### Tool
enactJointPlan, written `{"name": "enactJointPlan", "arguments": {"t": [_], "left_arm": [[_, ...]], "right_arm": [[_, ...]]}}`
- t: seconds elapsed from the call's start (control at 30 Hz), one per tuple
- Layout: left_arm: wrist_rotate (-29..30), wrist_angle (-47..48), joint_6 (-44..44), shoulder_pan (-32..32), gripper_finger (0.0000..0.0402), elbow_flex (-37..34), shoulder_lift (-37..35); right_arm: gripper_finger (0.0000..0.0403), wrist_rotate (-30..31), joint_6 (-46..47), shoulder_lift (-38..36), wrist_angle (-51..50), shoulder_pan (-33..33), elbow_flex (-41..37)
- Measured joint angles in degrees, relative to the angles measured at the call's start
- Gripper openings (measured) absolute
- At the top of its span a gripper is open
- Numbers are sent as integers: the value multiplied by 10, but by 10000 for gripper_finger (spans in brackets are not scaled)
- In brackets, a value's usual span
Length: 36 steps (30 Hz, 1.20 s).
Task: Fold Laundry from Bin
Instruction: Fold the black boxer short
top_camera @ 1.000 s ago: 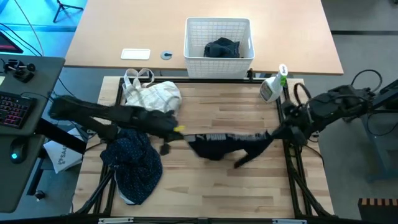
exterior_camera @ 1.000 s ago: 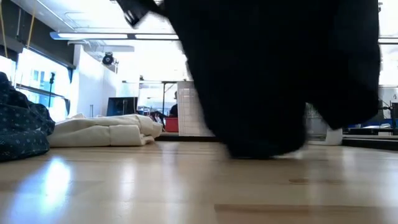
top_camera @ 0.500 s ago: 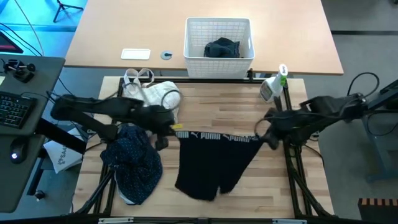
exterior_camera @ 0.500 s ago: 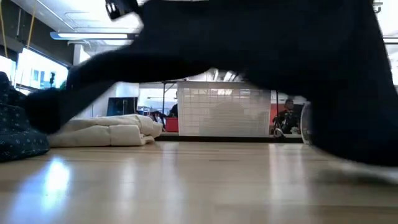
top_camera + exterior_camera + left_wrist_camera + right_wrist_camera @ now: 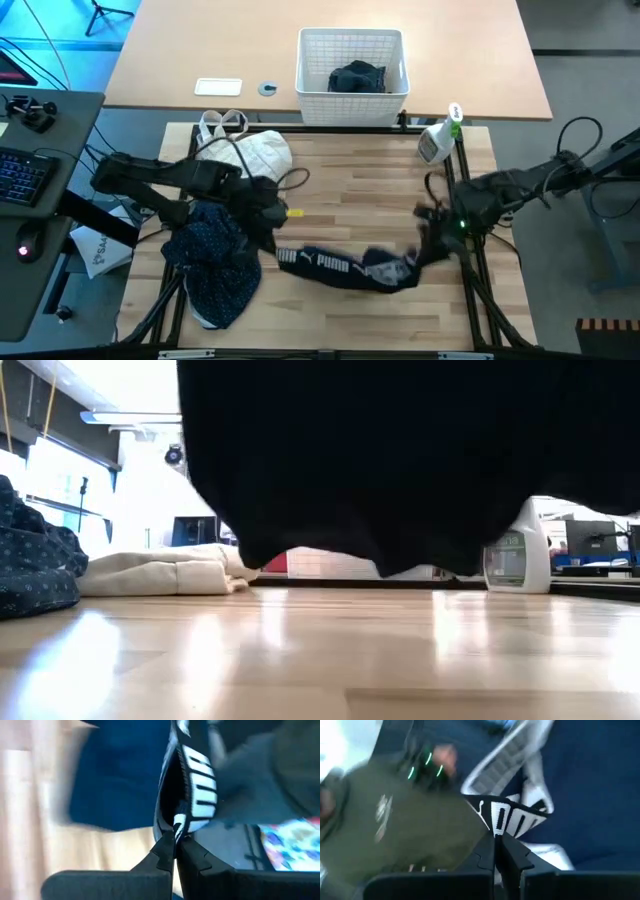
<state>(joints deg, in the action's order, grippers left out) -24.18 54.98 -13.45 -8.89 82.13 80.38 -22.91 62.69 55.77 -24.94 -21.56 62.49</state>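
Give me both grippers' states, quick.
Left gripper: shut on the dark garment's waistband.
Right gripper: shut on the same waistband's other end.

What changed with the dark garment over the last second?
Both grippers, left gripper and right gripper, moved toward the table's near edge, still shut on the black garment with the white-lettered waistband. Half a second ago it was stretched out flat; now it sags bunched between them. The dotted navy shirt, cream cloth bag and white lattice basket stayed put.
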Motion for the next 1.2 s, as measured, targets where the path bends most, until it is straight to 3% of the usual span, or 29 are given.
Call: {"name": "enactJointPlan", "arguments": {"t": [0.1,0.23,0.47,0.57,0.77,0.93,1.03,1.2], "left_arm": [[60,7,23,34,0,-5,8],[95,-10,66,97,0,-41,39],[211,-108,116,178,0,-118,136],[220,-137,122,208,0,-125,177],[235,-167,108,257,5,-125,208],[236,-171,21,312,50,-125,200],[236,-149,-17,341,88,-124,193],[217,-50,-3,359,137,-106,173]], "right_arm": [[0,64,5,-4,-98,47,3],[0,79,18,-3,-206,124,-47],[1,119,16,-3,-144,244,-226],[8,146,11,-2,-98,279,-282],[62,221,7,-2,-75,328,-311],[124,318,15,-3,-75,348,-310],[147,295,-8,-3,-70,349,-310],[160,189,-60,-3,-9,295,-311]]}}
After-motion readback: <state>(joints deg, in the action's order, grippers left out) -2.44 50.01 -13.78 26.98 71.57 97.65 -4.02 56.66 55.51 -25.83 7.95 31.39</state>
